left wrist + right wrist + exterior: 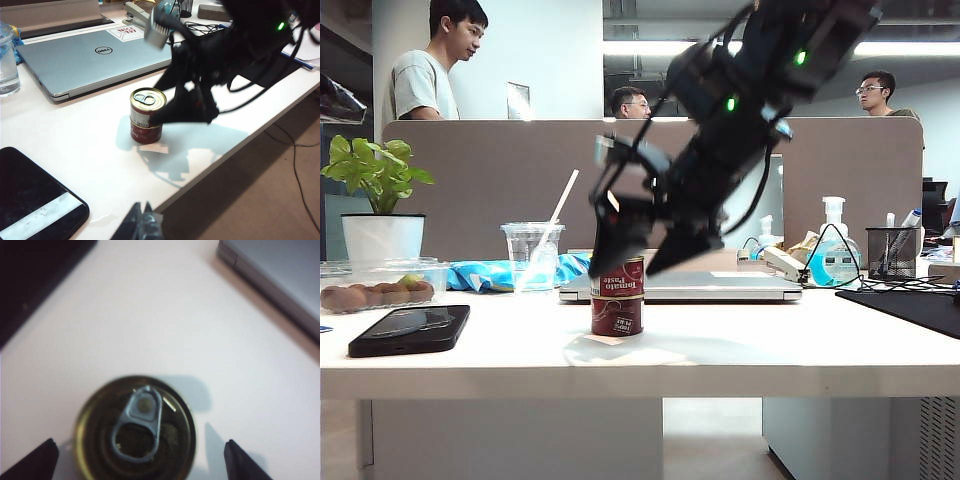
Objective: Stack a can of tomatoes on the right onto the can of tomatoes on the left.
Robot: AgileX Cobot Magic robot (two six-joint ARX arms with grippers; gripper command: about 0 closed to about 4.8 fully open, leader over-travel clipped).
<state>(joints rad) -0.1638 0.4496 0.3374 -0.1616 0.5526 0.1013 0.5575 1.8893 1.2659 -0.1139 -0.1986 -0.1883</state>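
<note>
Two red tomato cans stand stacked near the table's front edge, in front of the laptop. The upper can (623, 274) (147, 102) rests squarely on the lower can (617, 315) (146, 134). My right gripper (640, 262) (141, 462) reaches down over the stack, open. Its fingertips (37, 462) stand either side of the upper can's pull-tab lid (135, 427), with white table showing in both gaps. My left gripper (142, 220) hangs at the table's near edge, well short of the cans, with its jaws together and nothing in them.
A closed silver laptop (690, 287) (85, 55) lies behind the cans. A black phone (410, 330) (30, 200), a fruit tray (370, 285), a plant pot (382, 238) and a cup with a straw (532, 255) stand to the left. A sanitizer bottle (835, 250), a pen holder (893, 250) and a black mat (910, 305) are at the right.
</note>
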